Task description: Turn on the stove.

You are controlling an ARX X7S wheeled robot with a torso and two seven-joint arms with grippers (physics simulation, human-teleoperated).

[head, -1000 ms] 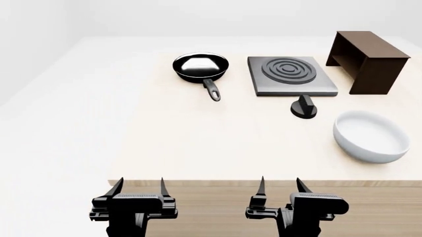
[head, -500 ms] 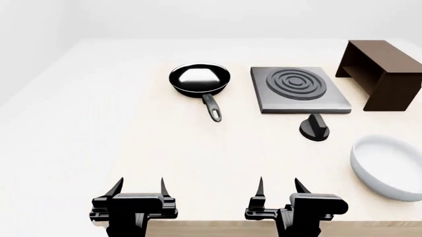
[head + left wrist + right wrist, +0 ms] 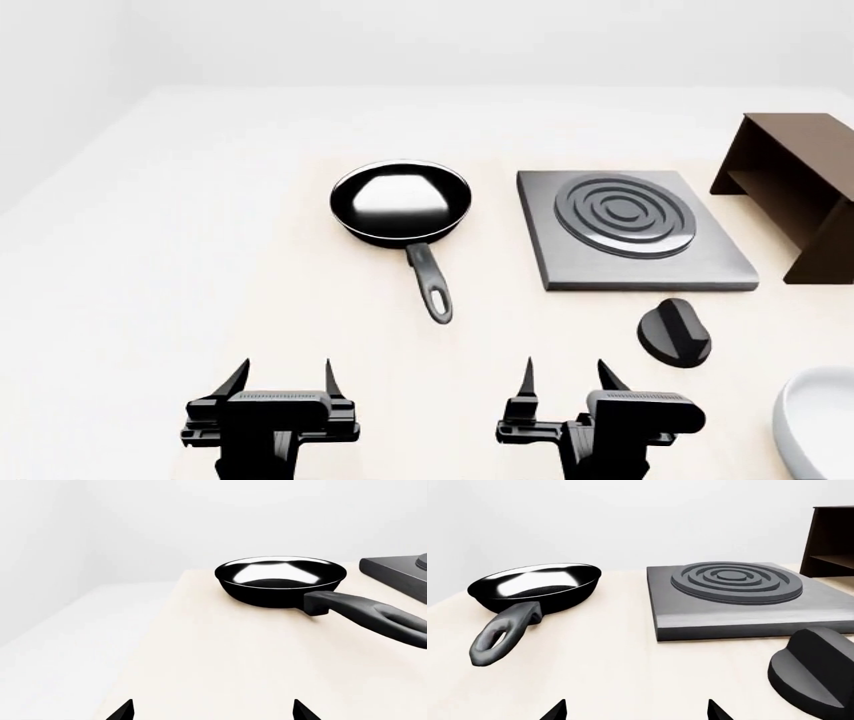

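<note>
The stove (image 3: 627,240) is a flat square grey hotplate with dark ring coils, at the table's back right; it also shows in the right wrist view (image 3: 747,597). Its round black knob (image 3: 675,332) lies on the table just in front of the stove's right corner, and shows in the right wrist view (image 3: 814,672). My left gripper (image 3: 280,378) and right gripper (image 3: 567,376) are both open and empty, low over the table's near part. The knob lies ahead and to the right of the right gripper.
A black frying pan (image 3: 400,205) sits left of the stove, handle pointing toward me; it shows in the left wrist view (image 3: 280,580). A dark brown shelf (image 3: 801,190) stands at the far right. A white bowl (image 3: 821,430) shows at the lower right edge.
The view has moved forward over the table: pan, stove, knob and bowl have slid down and closer in the head view. Both grippers keep the same open pose.
</note>
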